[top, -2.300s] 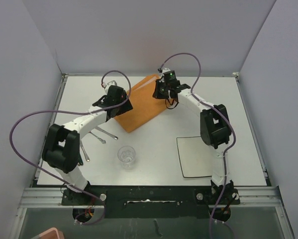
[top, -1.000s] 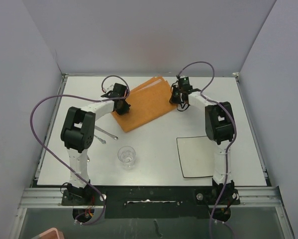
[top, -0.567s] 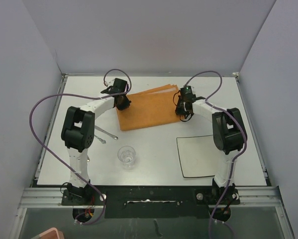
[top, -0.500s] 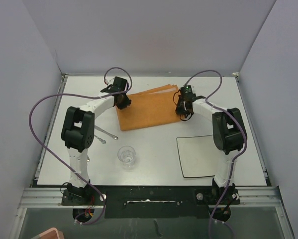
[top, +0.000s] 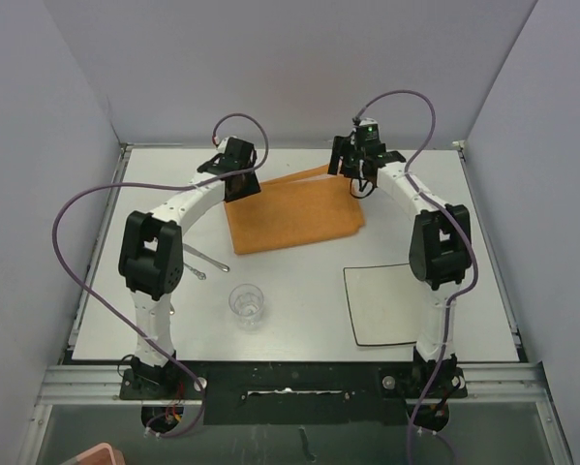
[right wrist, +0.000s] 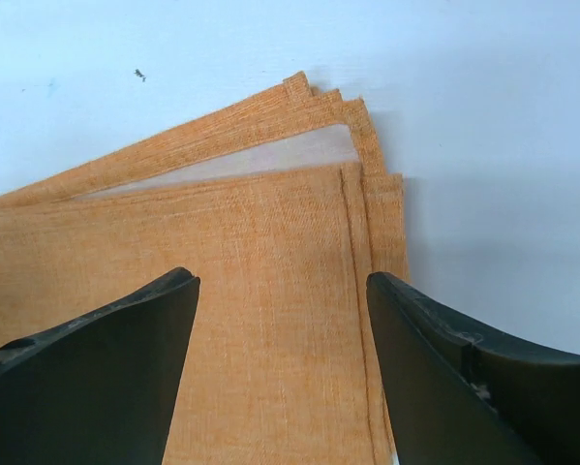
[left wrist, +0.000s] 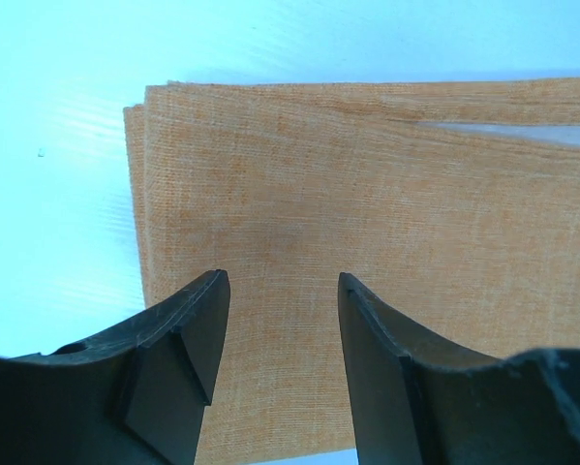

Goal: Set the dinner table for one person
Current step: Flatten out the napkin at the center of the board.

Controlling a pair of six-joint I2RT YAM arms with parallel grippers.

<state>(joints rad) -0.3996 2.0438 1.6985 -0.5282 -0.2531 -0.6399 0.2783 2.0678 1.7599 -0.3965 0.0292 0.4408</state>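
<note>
- Two grippers share this step: the left gripper [left wrist: 280, 291] and the right gripper [right wrist: 282, 281] each hover over one far corner of the orange folded placemat [top: 290, 208]. Both have their jaws spread apart and hold nothing.
- Locate the placemat at the far middle of the dinner table [top: 299, 281]. It lies flat, with its long edges slightly skewed to the table's far edge.
- Note the other items, all apart from the placemat: the square white plate [top: 386, 305] at the near right, the clear glass [top: 247, 302] near the centre, and the cutlery [top: 200, 262] at the left beside the left arm.
- Check the right wrist view. The folded layers are fanned at that corner, with a pale wedge showing between them. The left corner is stacked almost flush.
- Treat the step in hand as positioning and squaring the placemat; this is a judgement from the layout.
- Lower both grippers evenly and pinch through every layer at each corner, not the top layer alone.
- Move both arms together, keep the cloth low and lightly taut, and bring it toward the near centre.
- Expect the fold to open if only one layer is caught.
</note>
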